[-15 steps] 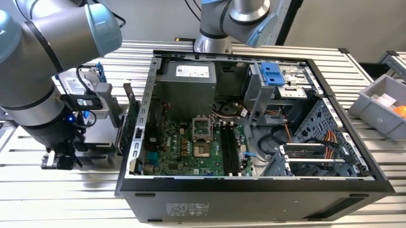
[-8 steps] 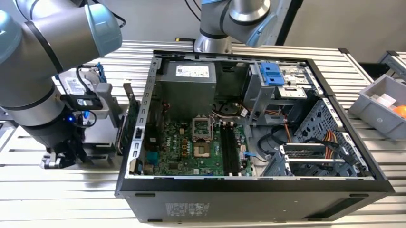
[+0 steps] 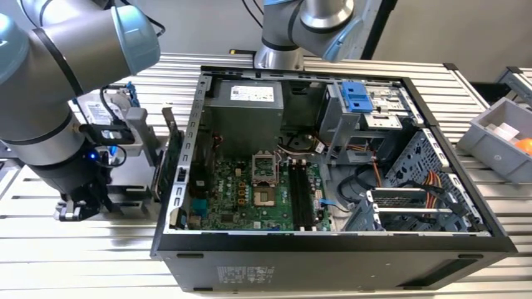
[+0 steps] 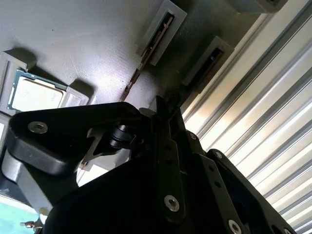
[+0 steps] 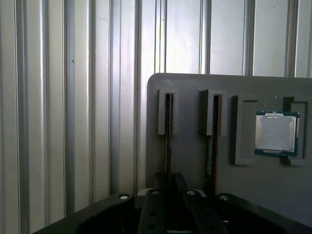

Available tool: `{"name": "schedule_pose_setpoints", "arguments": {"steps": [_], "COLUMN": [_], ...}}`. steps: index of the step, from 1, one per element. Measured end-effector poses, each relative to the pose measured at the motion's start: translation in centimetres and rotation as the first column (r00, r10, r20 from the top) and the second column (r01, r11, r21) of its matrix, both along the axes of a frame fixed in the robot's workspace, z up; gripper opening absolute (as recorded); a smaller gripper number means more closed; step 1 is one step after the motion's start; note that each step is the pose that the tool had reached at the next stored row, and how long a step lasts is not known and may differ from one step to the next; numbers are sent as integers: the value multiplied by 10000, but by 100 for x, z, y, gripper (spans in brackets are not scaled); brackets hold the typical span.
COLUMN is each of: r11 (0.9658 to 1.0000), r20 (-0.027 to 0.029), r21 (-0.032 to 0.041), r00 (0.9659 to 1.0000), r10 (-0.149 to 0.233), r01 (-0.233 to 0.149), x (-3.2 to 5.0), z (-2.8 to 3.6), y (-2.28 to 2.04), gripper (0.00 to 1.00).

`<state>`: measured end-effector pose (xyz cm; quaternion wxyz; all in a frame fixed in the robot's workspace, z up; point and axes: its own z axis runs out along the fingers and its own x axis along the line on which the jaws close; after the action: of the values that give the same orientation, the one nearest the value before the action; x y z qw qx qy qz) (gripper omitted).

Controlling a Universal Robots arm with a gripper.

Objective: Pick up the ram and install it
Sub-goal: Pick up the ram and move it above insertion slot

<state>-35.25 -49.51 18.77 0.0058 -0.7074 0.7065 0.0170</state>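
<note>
While the black gripper (image 5: 169, 176) sits low over a flat grey tray (image 5: 190, 146), the ram (image 5: 168, 131) stands on its thin edge in a slot there. It is a long, dark, skinny stick, and one end runs right in under the gripper. I cannot tell if the gripper is clamped on it or loose. A second stick (image 5: 211, 146) stands in the next slot, just beside the ram. A square, shiny chip (image 5: 275, 132) lies flat in its own pocket on the tray. The tray looks dull and smooth, with round corners. It rests on a silver table (image 5: 73, 97) with long, straight ridges. In the exterior view, a black metal case (image 3: 332, 255) lies open with a green board (image 3: 241, 199) inside, to the right of the gripper.
</note>
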Motion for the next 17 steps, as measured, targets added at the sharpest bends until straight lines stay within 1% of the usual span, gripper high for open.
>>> {"name": "schedule_pose_setpoints", "arguments": {"steps": [14,17], "r11": [10000,10000], "r20": [0,2], "r21": [0,1], "r00": [10000,10000], "r10": [0,-1], "r01": [0,1], "x": [0,0], "z": [-4,21], "y": [0,0], "gripper": [0,0]}}
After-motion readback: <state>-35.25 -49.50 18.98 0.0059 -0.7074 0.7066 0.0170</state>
